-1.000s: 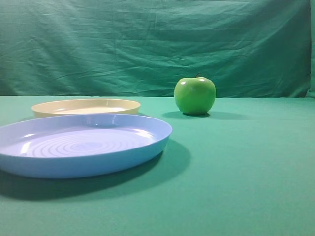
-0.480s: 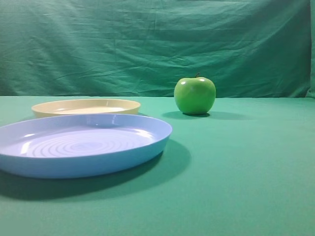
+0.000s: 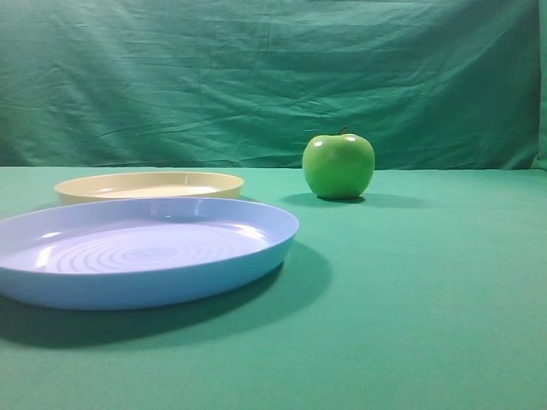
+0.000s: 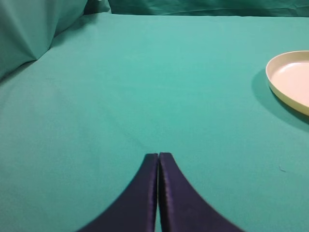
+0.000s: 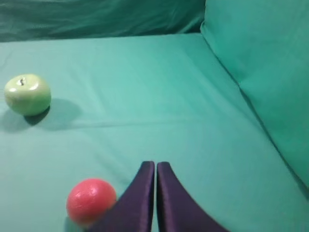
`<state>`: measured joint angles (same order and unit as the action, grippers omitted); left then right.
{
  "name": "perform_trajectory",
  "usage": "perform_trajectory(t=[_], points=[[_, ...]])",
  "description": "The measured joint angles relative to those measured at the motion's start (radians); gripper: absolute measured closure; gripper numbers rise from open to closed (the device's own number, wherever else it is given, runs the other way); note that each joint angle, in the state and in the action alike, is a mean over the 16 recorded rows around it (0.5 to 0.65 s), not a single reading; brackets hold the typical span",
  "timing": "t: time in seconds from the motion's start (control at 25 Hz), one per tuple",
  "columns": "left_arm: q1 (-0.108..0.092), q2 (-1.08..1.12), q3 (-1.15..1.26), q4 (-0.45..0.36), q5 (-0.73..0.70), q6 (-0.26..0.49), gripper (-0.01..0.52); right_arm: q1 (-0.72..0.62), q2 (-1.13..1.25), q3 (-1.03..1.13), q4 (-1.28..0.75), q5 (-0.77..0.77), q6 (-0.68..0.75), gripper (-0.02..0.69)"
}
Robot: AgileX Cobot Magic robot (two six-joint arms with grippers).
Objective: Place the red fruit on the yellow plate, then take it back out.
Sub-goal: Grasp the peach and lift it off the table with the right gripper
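Covering the whole work surface, the green cloth [image 3: 427,290] lies flat and runs back to a draped green backdrop [image 3: 273,77] at the far edge; in the right wrist view that cloth rises in a fold along the right side, and in the left wrist view it rises likewise at the far left. Wide bare cloth lies on the right half of the high view, in front of and to the right of the green apple [image 3: 338,166], which stands upright far back, right of centre. At the near left sits the blue plate [image 3: 51,286], its rim overlapping the view of the yellow plate [image 3: 85,190] just behind it; whether the two touch cannot be told. The yellow plate also shows at the right edge of the left wrist view, with open cloth all around it. The left gripper [image 4: 158,155] has its dark fingers pressed together, holding nothing, over bare cloth well left of the yellow plate. The right gripper [image 5: 155,164] also has its fingers together with nothing between them. The red fruit [image 5: 91,200] rests on the cloth just left of the right gripper's fingers, near but apart from the tips, with the green apple farther back to the left.
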<state>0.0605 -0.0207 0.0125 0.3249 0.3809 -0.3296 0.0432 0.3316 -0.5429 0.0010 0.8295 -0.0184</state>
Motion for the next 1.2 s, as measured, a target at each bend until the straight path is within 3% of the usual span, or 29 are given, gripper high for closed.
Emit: perform_trajectory(t=[0.4,0.84,1.0,1.2], points=[[0.0,0.0,0.0,0.0,0.0,0.0,0.514,0.078,0.259,-0.267,0.056,0.371,-0.008,0.665],[0.0,0.0,0.0,0.0,0.0,0.0,0.514,0.255,0.583,-0.317,0.029,0.394,-0.018,0.655],[0.0,0.0,0.0,0.0,0.0,0.0,0.514,0.293,0.69,-0.325,0.0,0.343,-0.021,0.591],[0.0,0.0,0.0,0.0,0.0,0.0,0.514,0.308,0.803,-0.327,-0.017,0.256,-0.026,0.41]])
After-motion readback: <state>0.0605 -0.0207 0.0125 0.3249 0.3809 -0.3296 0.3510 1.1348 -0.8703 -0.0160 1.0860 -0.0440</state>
